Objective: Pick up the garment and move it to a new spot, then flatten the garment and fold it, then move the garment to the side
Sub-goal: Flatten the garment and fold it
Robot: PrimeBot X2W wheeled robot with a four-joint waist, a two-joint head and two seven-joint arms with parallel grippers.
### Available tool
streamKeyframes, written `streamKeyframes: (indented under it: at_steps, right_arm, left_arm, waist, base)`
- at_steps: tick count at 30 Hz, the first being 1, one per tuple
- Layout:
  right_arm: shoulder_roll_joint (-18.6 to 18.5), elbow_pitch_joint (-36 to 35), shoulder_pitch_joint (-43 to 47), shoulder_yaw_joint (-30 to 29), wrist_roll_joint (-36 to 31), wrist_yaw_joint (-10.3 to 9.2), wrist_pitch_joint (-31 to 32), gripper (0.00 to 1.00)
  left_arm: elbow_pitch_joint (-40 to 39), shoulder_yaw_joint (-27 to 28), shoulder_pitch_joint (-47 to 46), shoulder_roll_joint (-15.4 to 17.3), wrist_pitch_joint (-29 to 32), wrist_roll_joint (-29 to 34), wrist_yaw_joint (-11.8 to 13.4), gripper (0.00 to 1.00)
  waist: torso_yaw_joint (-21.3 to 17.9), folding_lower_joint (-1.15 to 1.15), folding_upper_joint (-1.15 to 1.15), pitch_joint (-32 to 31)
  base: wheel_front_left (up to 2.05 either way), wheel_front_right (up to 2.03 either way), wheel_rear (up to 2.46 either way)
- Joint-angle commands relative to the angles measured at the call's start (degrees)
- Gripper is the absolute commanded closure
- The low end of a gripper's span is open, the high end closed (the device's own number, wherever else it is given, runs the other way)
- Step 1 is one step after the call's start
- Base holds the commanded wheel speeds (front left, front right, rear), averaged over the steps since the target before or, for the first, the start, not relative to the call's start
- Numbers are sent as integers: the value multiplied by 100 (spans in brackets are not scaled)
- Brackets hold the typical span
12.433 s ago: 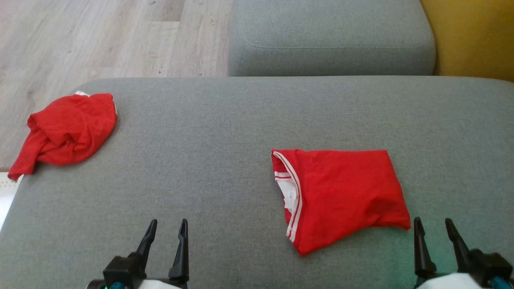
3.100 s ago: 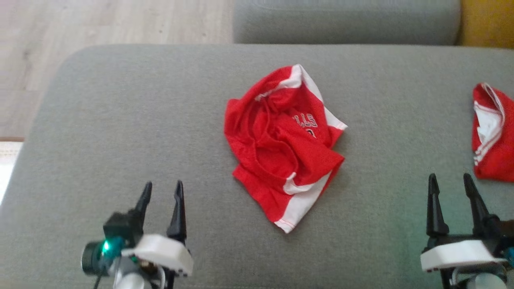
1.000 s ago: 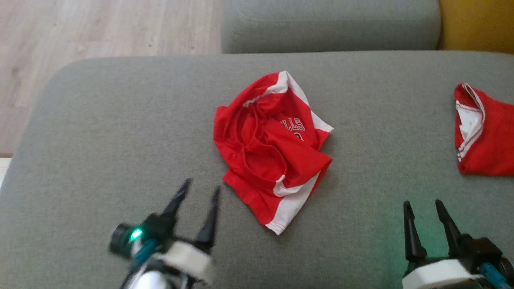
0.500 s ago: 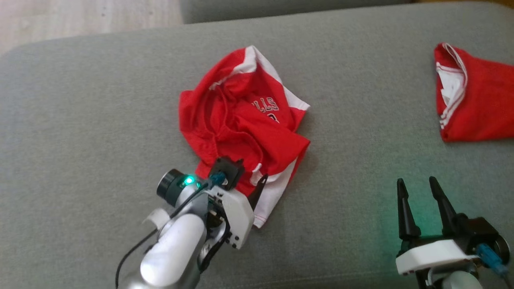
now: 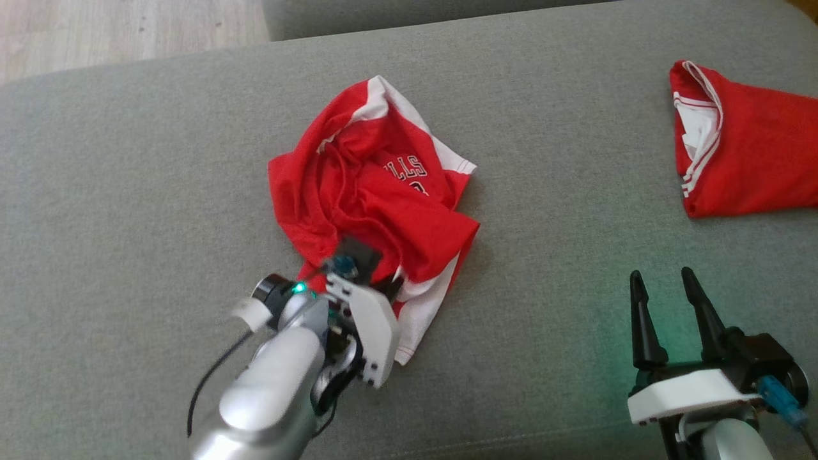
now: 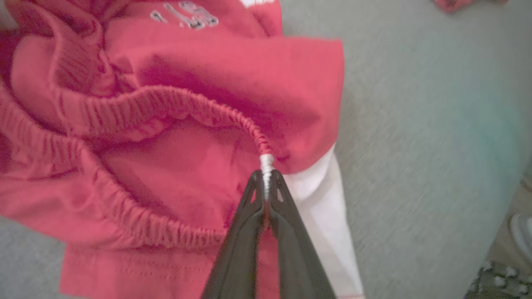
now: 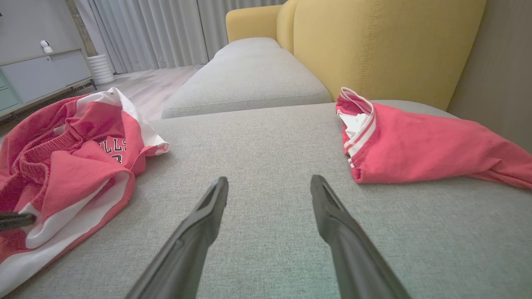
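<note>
**We have the waistband: draw it out cleanly**

The garment (image 5: 377, 191), a pair of red shorts with white side panels, lies crumpled near the middle of the grey cushion (image 5: 128, 191). It is well apart from the folded red garment (image 5: 754, 160) at the far right. Our left gripper (image 6: 266, 187) is clenched on the elastic waistband (image 6: 166, 104), right at the short white stretch where the band meets the white side panel (image 6: 320, 199). Our right gripper (image 5: 661, 275) hangs released over bare cushion near the front edge, jaws wide apart and holding nothing.

We judge that this is the grasp that opens the flattening, since the heap needs to be pulled out from one end of the waist. The bite looks narrow, at the very tips, so we should raise the band gently and watch whether the elastic slips out. We want to lift just enough for the folds to fall free. Then we draw toward our left, so the cloth trails and unrolls rather than dragging as a lump. The right gripper is best sent to the opposite end of the waistband, which we cannot pick out clearly among the folds. Once the cloth hangs, that end should be easier to find. We should keep the pull away from the folded red garment so that we do not disturb it.
</note>
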Motion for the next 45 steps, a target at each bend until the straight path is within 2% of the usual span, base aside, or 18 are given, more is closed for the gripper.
streamKeyframes:
  at_steps: [1,8,12,20,29,34,36,40,45]
  right_arm:
    - [-40,-144,-144,143,27,42,-63,0]
    - [-40,-98,-295,333,115,42,-63,0]
    - [-40,-53,-406,494,222,42,-63,0]
    - [-40,46,-368,584,365,42,-63,0]
    - [-40,22,-329,477,377,42,-63,0]
    - [-40,-9,-276,345,358,42,-63,0]
    - [-40,-27,-239,271,344,42,-63,0]
    - [-40,-52,-201,193,306,42,-63,0]
    - [-40,-83,-120,84,228,42,-63,0]
  left_arm:
    - [-339,251,-368,10,-50,-238,-5,100]
    - [-623,927,-1515,54,16,-835,183,100]
    - [-420,1256,-2314,298,-41,-882,163,100]
    - [139,1712,-3522,588,-612,-957,103,100]
    - [257,1591,-3957,324,-714,-1223,-101,100]
    - [-371,1212,-3413,207,-298,-1947,-227,100]
    - [-1174,811,-2715,349,84,-2497,-235,100]
    - [-2293,615,-1483,881,483,-3020,-216,100]
    - [-3566,707,271,1691,737,-3277,240,100]
  waist:
    - [-15,0,0,0]
    - [-318,0,0,73]
    - [-682,0,0,115]
    - [-1276,0,0,121]
    - [-1324,0,0,116]
    - [-1057,0,0,69]
    - [-832,0,0,46]
    - [-525,0,0,1]
    - [-209,0,0,-53]
  base:
    - [0,0,0]
    - [0,0,0]
    - [0,0,0]
    - [0,0,0]
    - [0,0,0]
    - [0,0,0]
    - [0,0,0]
    - [0,0,0]
    - [0,0,0]
